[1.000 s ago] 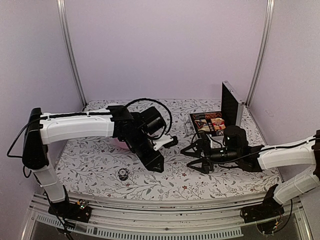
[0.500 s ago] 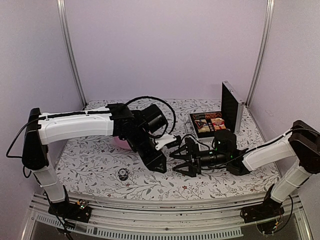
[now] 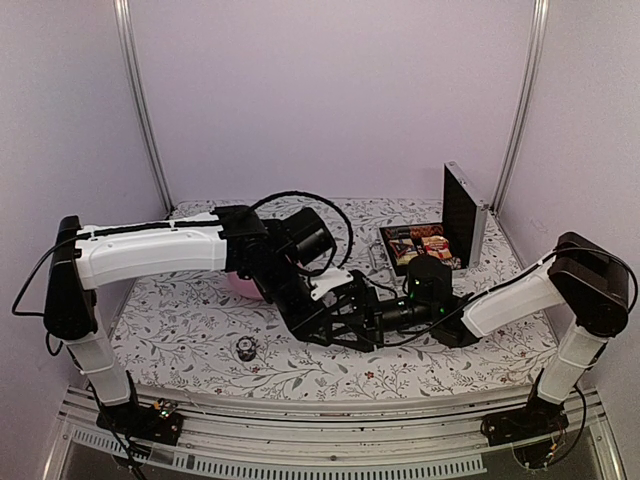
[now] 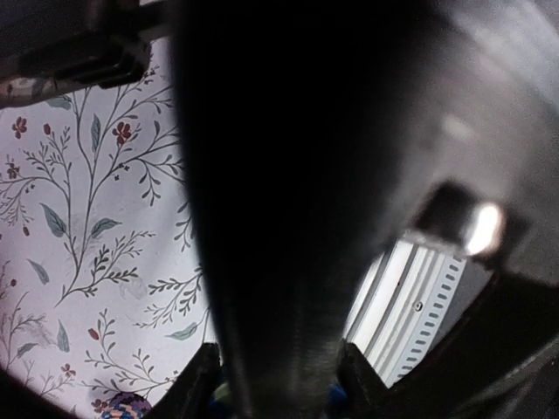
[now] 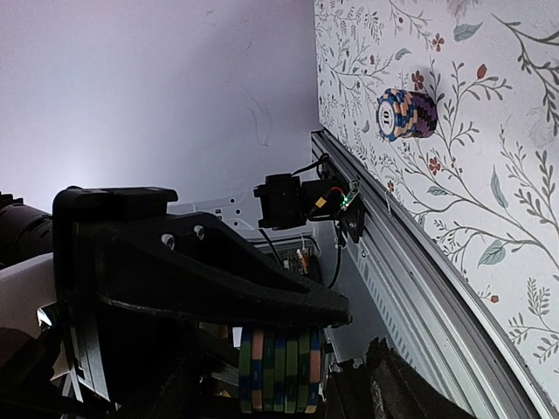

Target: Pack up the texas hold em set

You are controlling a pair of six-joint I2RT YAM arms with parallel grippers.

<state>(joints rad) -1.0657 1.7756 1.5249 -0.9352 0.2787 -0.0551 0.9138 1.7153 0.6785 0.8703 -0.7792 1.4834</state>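
Note:
A small poker chip stack [image 5: 278,377], green, blue and orange, sits pinched in my left gripper [image 3: 323,330] at mid table; one black finger [image 5: 218,279] of that gripper lies across it. My right gripper [image 3: 350,320] has come up against the left one, open, with a finger on either side of the stack; I cannot tell whether they touch it. A dark finger close to the lens fills the left wrist view. Another chip stack [image 3: 244,348] lies on the cloth, and is also seen as the purple and blue stack [image 5: 406,114]. The silver case [image 3: 466,212] stands open at the right, card decks [image 3: 420,245] inside.
A pink plate [image 3: 240,288] shows partly behind the left arm. The slotted metal rail [image 3: 330,462] runs along the table's near edge. Purple walls close in the back and sides.
The right arm has swept left from beside the case to the left gripper, and its jaws have narrowed around the held chip stack. The left arm has barely moved.

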